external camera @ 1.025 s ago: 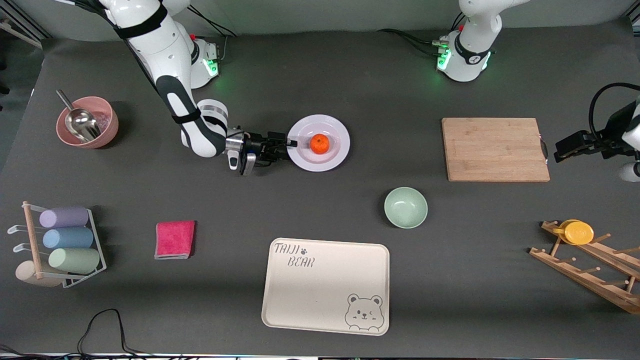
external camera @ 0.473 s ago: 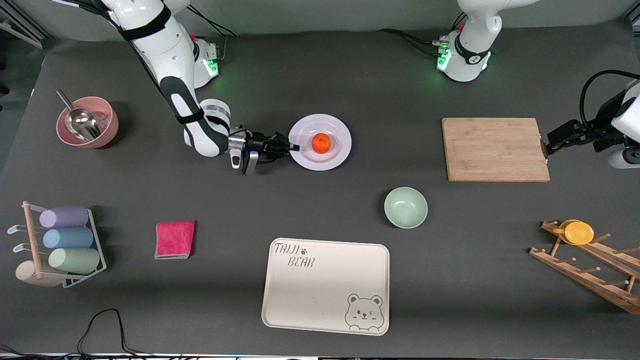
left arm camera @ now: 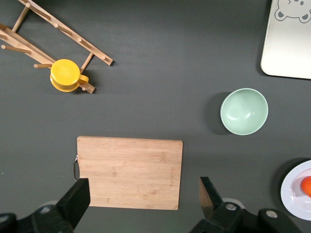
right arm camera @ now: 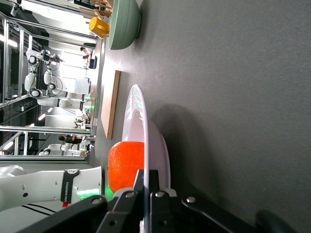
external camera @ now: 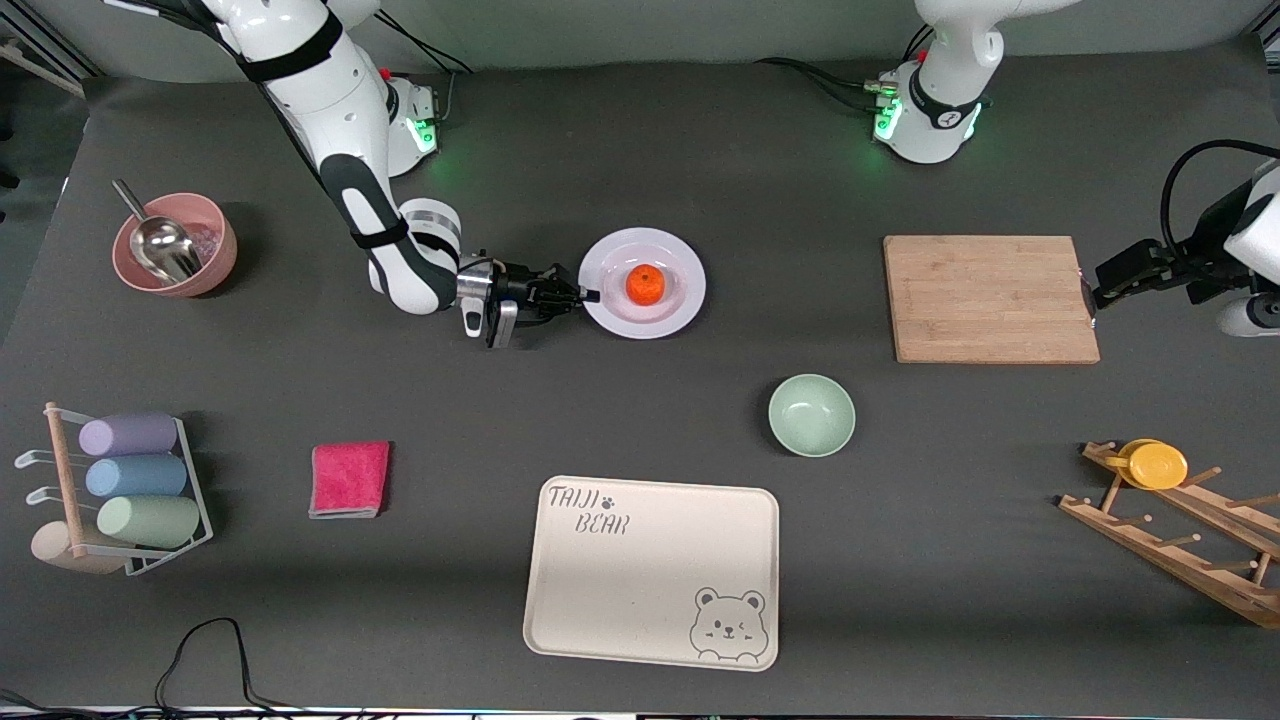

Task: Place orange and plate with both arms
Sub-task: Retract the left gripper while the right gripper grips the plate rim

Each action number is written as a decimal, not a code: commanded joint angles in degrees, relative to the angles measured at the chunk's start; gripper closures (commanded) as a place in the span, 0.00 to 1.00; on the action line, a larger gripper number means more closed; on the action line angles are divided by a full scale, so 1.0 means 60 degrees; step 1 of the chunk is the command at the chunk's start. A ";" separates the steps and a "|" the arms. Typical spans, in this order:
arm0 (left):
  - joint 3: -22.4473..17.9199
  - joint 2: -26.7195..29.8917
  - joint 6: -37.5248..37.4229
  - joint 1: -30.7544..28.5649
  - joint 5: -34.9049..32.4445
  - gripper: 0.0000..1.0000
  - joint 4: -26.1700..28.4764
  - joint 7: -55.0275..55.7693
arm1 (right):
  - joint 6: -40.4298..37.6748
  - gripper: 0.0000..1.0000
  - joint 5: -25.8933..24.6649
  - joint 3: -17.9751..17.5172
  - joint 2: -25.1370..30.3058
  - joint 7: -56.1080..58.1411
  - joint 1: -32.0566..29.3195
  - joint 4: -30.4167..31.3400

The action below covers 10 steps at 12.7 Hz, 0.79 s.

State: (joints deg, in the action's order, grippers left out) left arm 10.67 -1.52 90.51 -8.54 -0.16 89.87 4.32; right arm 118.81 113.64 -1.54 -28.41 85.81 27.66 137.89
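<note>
The white plate (external camera: 672, 305) lies midway between the arm bases' row and the green bowl, with the orange (external camera: 645, 285) on its middle. My right gripper (external camera: 588, 295) is shut on the plate's rim at the side toward the right arm's end. In the right wrist view the rim (right arm camera: 142, 121) runs between the fingers (right arm camera: 139, 183) of the right gripper (right arm camera: 146, 187), with the orange (right arm camera: 125, 165) beside them; the plate seems slightly off the table. My left gripper (external camera: 1096, 293) hangs open and empty over the cutting board's handle end; its own view (left arm camera: 143, 201) shows the board between the fingers.
A wooden cutting board (external camera: 990, 298) lies toward the left arm's end. A pale green bowl (external camera: 811, 414) and a cream bear tray (external camera: 650, 570) lie nearer the camera. A wooden rack with a yellow cup (external camera: 1157, 465), a pink bowl with scoop (external camera: 175, 243), a red cloth (external camera: 349, 478) and a cup rack (external camera: 125, 490) also stand here.
My right gripper and the plate with the orange have shifted slightly toward the left arm's end. My left gripper moved a little toward the cutting board's handle end, then held still.
</note>
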 commanded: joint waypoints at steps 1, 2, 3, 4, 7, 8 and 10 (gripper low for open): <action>-0.0167 0.0108 -0.0158 0.0236 0.0144 0.00 0.0036 -0.0149 | -0.0332 1.00 0.0279 0.0008 -0.0084 -0.0205 0.0005 -0.0042; -0.0225 0.0078 -0.0158 0.0425 0.0144 0.00 0.0036 -0.0149 | -0.0654 1.00 0.0279 0.0008 -0.0069 -0.0760 -0.0024 -0.0042; -0.0370 0.0049 -0.0158 0.0645 0.0144 0.00 0.0036 -0.0149 | -0.0918 1.00 0.0279 0.0008 -0.0055 -0.1259 -0.0111 -0.0042; -0.0676 0.0049 -0.0158 0.0821 0.0144 0.00 0.0036 -0.0149 | -0.1095 1.00 0.0264 0.0008 0.0003 -0.1757 -0.0141 -0.0042; -0.0782 0.0049 -0.0158 0.0940 0.0144 0.00 0.0022 -0.0149 | -0.1608 1.00 0.0162 0.0038 0.0252 -0.2903 -0.0316 -0.0071; -0.0811 0.0049 -0.0158 0.1012 0.0158 0.00 0.0022 -0.0149 | -0.1609 1.00 0.0031 0.0038 0.0398 -0.2934 -0.0390 -0.0115; -0.1263 0.0049 -0.0158 0.1334 0.0158 0.00 0.0022 -0.0149 | -0.1595 1.00 -0.0334 0.0053 0.0589 -0.3268 -0.0856 -0.0304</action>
State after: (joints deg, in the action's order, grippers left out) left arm 6.33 -1.62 90.34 -3.32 0.05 90.01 4.22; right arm 110.21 113.48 -1.16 -27.68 70.01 25.22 136.50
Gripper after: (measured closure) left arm 0.000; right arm 0.952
